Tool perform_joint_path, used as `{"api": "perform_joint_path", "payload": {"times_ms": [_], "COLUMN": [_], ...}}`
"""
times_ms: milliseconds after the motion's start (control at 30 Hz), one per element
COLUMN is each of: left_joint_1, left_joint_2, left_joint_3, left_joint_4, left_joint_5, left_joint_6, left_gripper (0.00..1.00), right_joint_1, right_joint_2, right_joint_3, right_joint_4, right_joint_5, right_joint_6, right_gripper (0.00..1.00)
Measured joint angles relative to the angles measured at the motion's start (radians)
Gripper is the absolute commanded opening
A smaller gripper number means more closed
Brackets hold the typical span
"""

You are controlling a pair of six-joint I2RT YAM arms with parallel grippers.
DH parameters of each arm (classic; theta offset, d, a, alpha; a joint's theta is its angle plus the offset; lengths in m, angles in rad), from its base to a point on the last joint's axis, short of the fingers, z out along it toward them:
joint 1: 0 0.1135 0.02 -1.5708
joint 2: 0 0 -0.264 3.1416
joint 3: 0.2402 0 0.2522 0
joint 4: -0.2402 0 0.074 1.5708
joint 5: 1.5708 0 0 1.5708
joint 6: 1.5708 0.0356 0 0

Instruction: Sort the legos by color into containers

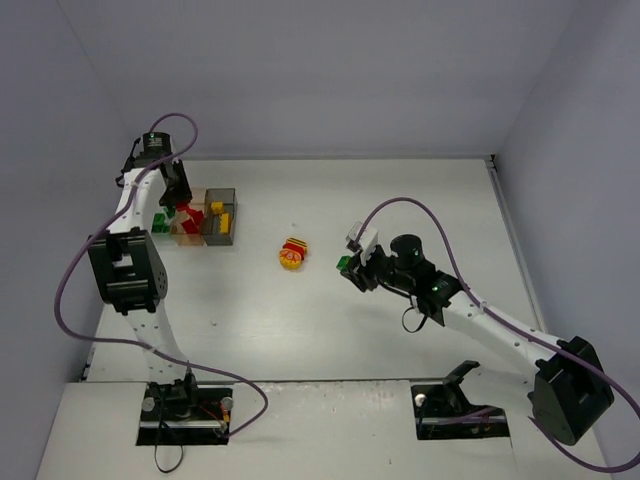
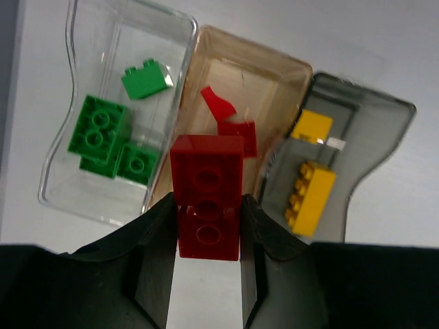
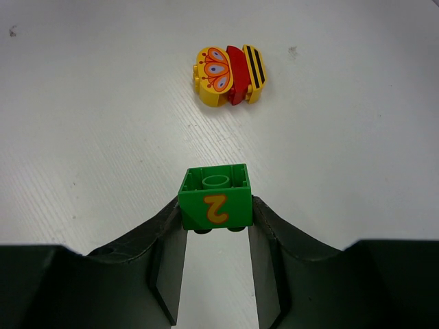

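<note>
My left gripper (image 2: pixel 208 205) is shut on a red lego (image 2: pixel 207 171), one long red brick, and holds it over the tan-amber box (image 2: pixel 257 79). That box holds red pieces (image 2: pixel 238 136). The clear box (image 2: pixel 92 41) on its left holds green bricks (image 2: pixel 99 130), and the dark grey box (image 2: pixel 367 133) on its right holds yellow bricks (image 2: pixel 312 195). My right gripper (image 3: pixel 216 203) is shut on a green lego (image 3: pixel 215 199) printed with a yellow 2, held above the table. A yellow and red clump (image 3: pixel 228 75) lies ahead of it.
In the top view the containers (image 1: pixel 195 222) sit at the far left of the table, under the left gripper (image 1: pixel 178 196). The clump (image 1: pixel 293 255) lies mid-table, left of the right gripper (image 1: pixel 350 266). Grey walls close in the table's back and sides.
</note>
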Motion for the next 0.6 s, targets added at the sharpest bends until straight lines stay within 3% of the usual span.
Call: {"api": "perform_joint_path", "payload": {"times_ms": [100,200,333,600], "left_joint_1": [0.010,0.010,0.010,0.004], "left_joint_2": [0.101,0.152,0.158,0.121], "left_joint_3": [0.092,0.133,0.133,0.081], "left_joint_4": [-0.010,-0.013,-0.021,-0.022], "left_joint_5": [-0.019,-0.021,0.000,0.054], "left_joint_6": [0.017,0.028,0.034,0.016], "left_gripper": [0.24,0.37,0.50,0.63], "right_joint_1": [0.000,0.000,0.000,0.000], "right_joint_2": [-0.006,-0.019,-0.029,-0.029], "right_joint_3": [0.000,0.000,0.000,0.005], "right_joint_4": [-0.002,-0.005,-0.008,-0.023], "right_joint_5": [0.000,0.000,0.000,-0.001], "right_joint_6": [0.002,0.002,0.002,0.002], "right_gripper": [0.01,0.01,0.01,0.03]}}
